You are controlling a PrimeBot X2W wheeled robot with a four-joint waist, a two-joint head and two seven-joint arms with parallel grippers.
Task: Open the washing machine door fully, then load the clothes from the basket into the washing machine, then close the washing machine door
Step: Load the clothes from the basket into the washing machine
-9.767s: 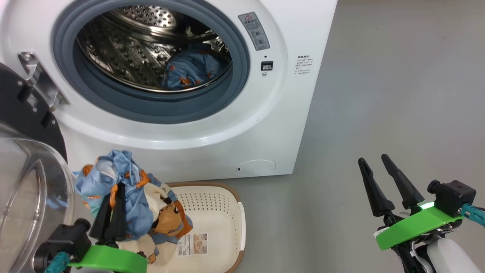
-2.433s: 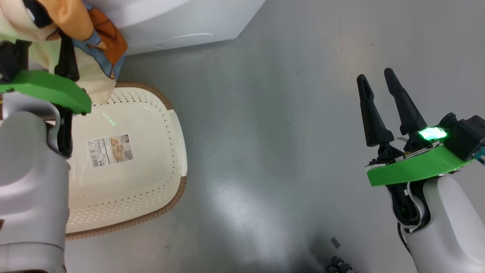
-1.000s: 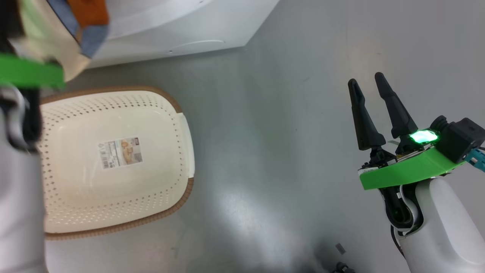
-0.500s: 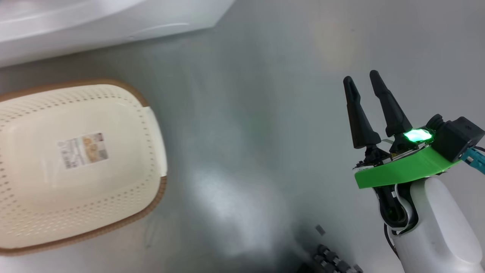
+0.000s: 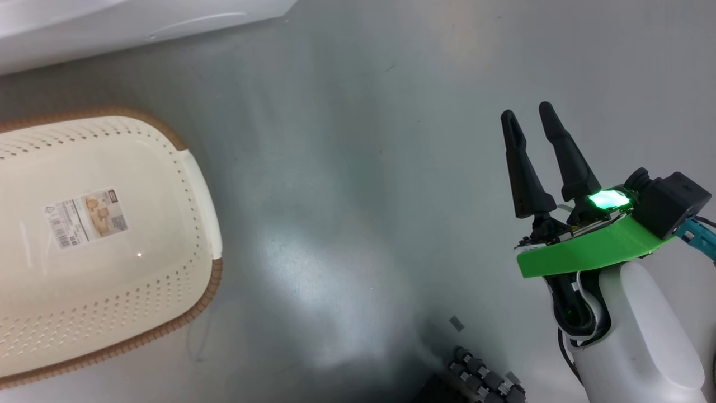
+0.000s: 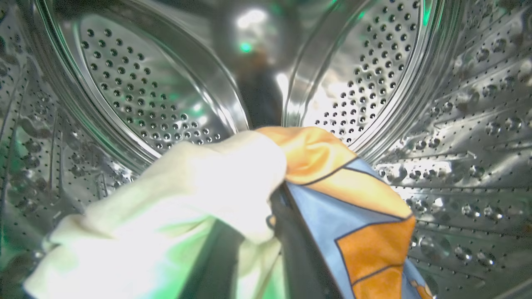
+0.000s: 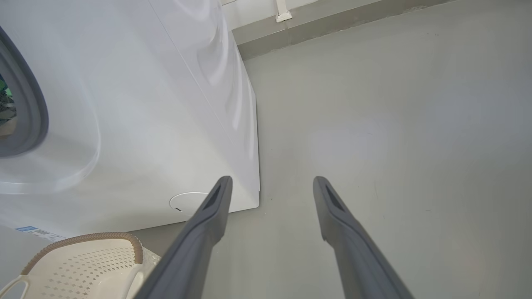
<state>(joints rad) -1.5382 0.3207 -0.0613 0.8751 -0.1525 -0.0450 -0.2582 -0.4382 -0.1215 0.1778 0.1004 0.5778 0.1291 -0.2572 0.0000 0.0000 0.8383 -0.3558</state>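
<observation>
In the left wrist view my left gripper (image 6: 272, 207) is deep inside the washing machine's steel perforated drum (image 6: 137, 95). Its fingers converge under the clothes (image 6: 232, 178), a cream, orange and light blue garment bunched over the hidden tips. The basket (image 5: 201, 184) stands on the floor at the head view's left, with a label sticker on its bare floor; its brown rim (image 7: 95, 241) also shows from the right wrist. The white washing machine (image 7: 145, 104) stands behind it. My right gripper (image 5: 527, 111) hangs open with nothing in it over the grey floor, fingers spread (image 7: 271, 180). The door is out of view.
Grey floor (image 5: 347, 168) stretches between the basket and my right arm. A dark ribbed part of my base (image 5: 481, 380) sits at the head view's bottom edge. A wall skirting (image 7: 332, 20) runs behind the washing machine.
The head camera has swung, so the basket sits further left in the picture. My left arm and the garment, earlier at the top left, have left that picture. The right gripper has moved down.
</observation>
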